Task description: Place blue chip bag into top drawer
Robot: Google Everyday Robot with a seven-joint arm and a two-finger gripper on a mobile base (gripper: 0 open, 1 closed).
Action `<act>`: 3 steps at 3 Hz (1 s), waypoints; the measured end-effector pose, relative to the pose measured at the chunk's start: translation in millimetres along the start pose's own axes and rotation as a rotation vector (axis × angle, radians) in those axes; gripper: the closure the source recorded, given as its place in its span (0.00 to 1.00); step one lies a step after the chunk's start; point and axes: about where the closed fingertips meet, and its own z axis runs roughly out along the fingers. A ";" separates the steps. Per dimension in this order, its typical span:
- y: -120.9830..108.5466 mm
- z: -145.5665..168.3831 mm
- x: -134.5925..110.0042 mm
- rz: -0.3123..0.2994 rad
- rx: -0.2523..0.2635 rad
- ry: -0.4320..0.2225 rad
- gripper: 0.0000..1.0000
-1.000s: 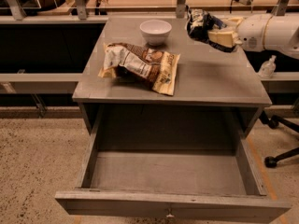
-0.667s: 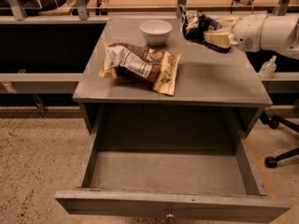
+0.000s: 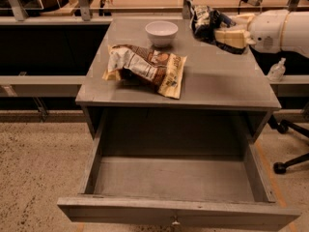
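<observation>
The blue chip bag (image 3: pixel 204 21) is dark navy with light patches. It hangs in my gripper (image 3: pixel 217 27), which is shut on it above the back right of the grey cabinet top (image 3: pixel 222 76). My white arm (image 3: pixel 280 30) comes in from the right. The top drawer (image 3: pixel 174 178) is pulled wide open below the cabinet top. It is empty, with a small metal pull (image 3: pixel 174 221) on its front panel.
A larger brown, white and tan bag (image 3: pixel 145 67) lies on the left middle of the cabinet top. A white bowl (image 3: pixel 161 32) stands behind it. A clear bottle (image 3: pixel 276 70) and an office chair base (image 3: pixel 289 153) are at the right.
My gripper has moved a little to the right and up with the blue chip bag in it. The bag on the top, the bowl and the drawer have not moved.
</observation>
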 end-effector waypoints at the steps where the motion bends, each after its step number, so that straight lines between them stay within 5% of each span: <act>1: 92.0 -48.1 -21.7 0.121 -0.072 -0.042 1.00; 2: 158.1 -72.8 -17.0 0.254 -0.124 -0.085 1.00; 3: 179.8 -95.6 23.0 0.338 -0.101 -0.047 1.00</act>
